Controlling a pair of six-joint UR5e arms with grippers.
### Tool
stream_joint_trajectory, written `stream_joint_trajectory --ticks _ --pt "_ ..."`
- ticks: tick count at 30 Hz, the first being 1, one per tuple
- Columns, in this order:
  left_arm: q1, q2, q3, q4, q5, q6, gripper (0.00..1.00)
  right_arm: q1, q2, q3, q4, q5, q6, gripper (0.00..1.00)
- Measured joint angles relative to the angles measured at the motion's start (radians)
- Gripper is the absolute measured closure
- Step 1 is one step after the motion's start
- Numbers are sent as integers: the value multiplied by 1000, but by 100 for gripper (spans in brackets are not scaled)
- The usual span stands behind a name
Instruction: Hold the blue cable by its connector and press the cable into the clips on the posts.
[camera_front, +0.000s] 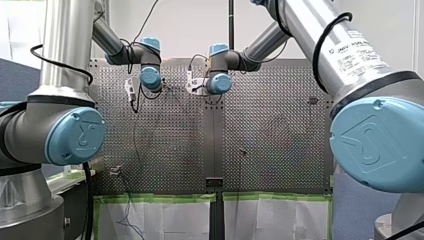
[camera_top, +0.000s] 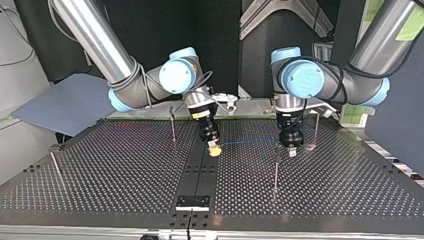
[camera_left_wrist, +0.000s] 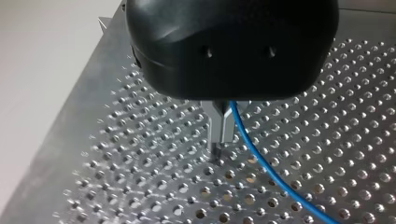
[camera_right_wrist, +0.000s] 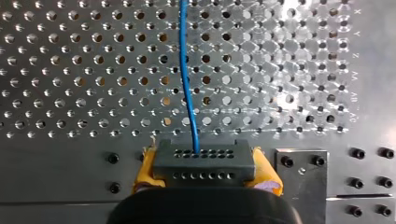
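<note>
In the right wrist view my right gripper (camera_right_wrist: 204, 171) is shut on a dark grey connector (camera_right_wrist: 201, 157), its yellow pads (camera_right_wrist: 145, 167) on either side. The blue cable (camera_right_wrist: 187, 84) leaves the connector and runs ahead over the perforated plate. The left wrist view has my left gripper (camera_left_wrist: 219, 143) shut on the blue cable (camera_left_wrist: 261, 163) with its thin metal fingers (camera_left_wrist: 223, 126), low over the plate. In the top view the cable (camera_top: 250, 141) stretches faintly between my right gripper (camera_top: 214, 149) and my left gripper (camera_top: 291, 149). A thin post (camera_top: 276, 170) stands just in front of the left gripper.
More thin posts stand on the table: one (camera_top: 172, 125) beside my right arm, one (camera_top: 316, 129) behind my left gripper, one (camera_top: 55, 167) at the top view's far left. A black plate (camera_top: 192, 202) sits at the table's middle seam.
</note>
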Motion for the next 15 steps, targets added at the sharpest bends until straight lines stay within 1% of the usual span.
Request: stream_joint_trajectory --ticks 7,15 --pt "16 -22 33 4 24 -20 100 -9 14 -15 -2 0 0 100" --pt "44 -38 43 10 61 -53 100 -24 18 -29 -4 -8 1 100"
